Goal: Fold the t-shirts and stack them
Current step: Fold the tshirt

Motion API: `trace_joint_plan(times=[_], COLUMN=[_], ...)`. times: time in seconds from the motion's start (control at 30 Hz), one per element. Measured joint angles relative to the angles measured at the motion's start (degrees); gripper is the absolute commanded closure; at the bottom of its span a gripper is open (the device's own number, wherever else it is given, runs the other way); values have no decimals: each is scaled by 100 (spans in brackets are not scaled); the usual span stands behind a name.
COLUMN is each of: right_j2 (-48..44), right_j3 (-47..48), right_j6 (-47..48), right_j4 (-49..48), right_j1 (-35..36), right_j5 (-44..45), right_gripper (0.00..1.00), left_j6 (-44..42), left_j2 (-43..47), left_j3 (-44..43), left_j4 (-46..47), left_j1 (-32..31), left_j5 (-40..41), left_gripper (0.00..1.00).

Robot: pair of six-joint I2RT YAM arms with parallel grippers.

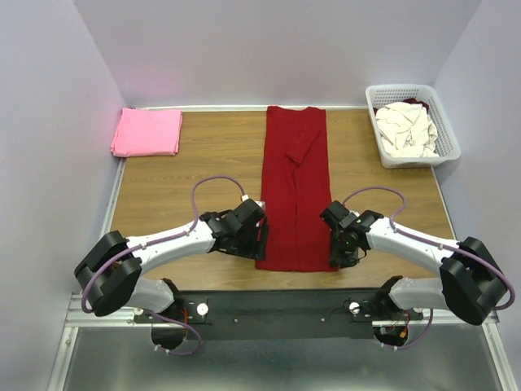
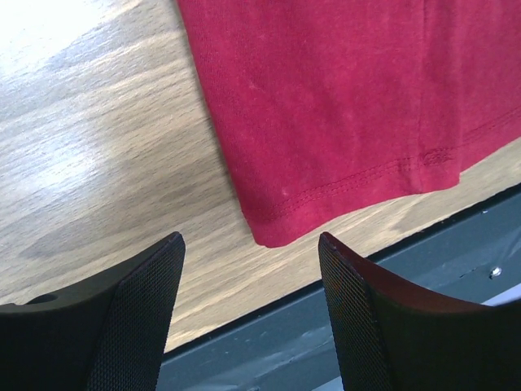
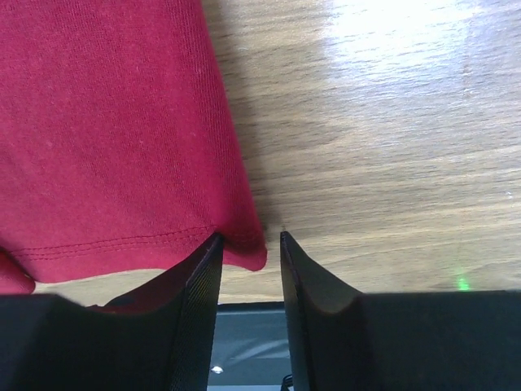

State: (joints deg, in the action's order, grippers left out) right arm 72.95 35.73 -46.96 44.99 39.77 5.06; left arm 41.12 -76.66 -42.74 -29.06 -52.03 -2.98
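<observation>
**Dark red shirt lies as 1 long strip, both grippers at its hem**

The dark red t-shirt (image 1: 295, 179) lies flat in the middle of the wooden table (image 1: 203, 163), folded lengthwise into a narrow band. Its long axis runs from the near edge to the far edge. The collar points to the far wall and the hem lies at the near edge, just short of the black mounting rail (image 1: 285, 305).

The bright pink t-shirt (image 1: 147, 132) sits folded into a neat rectangle at the far left corner, well apart from the red one.

The white lattice basket (image 1: 420, 161) stands at the far right corner. In it lie crumpled cream-white t-shirts (image 1: 407, 129), heaped about as high as the rim.

The 2 arms reach in from either side to the hem's 2 corners. The top view shows this layout but hides the jaws under the wrists, so only the wrist cameras show them.

- The left gripper (image 2: 251, 240) has its jaws spread wide. The hem's left corner lies on the wood just ahead of the gap, touching neither finger.
- The right gripper (image 3: 251, 236) has its jaws drawn close with a narrow gap left between them. The hem's right corner pokes into that gap. One finger (image 3: 199, 301) overlaps the cloth edge and the other stands just clear of it, so the corner is not pinched.

Both wrist views show the double row of stitching along the hem, which the top view cannot resolve.
</observation>
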Motion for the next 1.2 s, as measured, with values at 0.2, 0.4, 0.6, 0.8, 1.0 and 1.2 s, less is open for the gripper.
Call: trace_joint_plan(times=[0.2,0.4,0.6,0.8,1.0,1.2], right_j2=[13,0,-94,-149,-179,-210], right_j3=[-13,-31,-90,-127,-153,-173], right_j6=[-46,-81,-74,-55,-48,-11], right_j4=[-92,-190,-227,-264,-295,-310], right_j1=[-11,-13,-11,-11,-11,-11], right_j5=[-98,-203,-205,-214,-219,-221], right_gripper=[78,99,99,99,99,99], left_j6=[11,59,149,184,184,179], left_j2=[-109,-227,-398,-667,-968,-1209], left_j3=[-2,-74,-260,-422,-592,-656], left_j4=[-42,-197,-385,-487,-540,-599], left_j1=[-31,-90,-129,-260,-439,-498], left_j5=[2,48,221,260,267,267], left_gripper=[26,31,48,52,52,54])
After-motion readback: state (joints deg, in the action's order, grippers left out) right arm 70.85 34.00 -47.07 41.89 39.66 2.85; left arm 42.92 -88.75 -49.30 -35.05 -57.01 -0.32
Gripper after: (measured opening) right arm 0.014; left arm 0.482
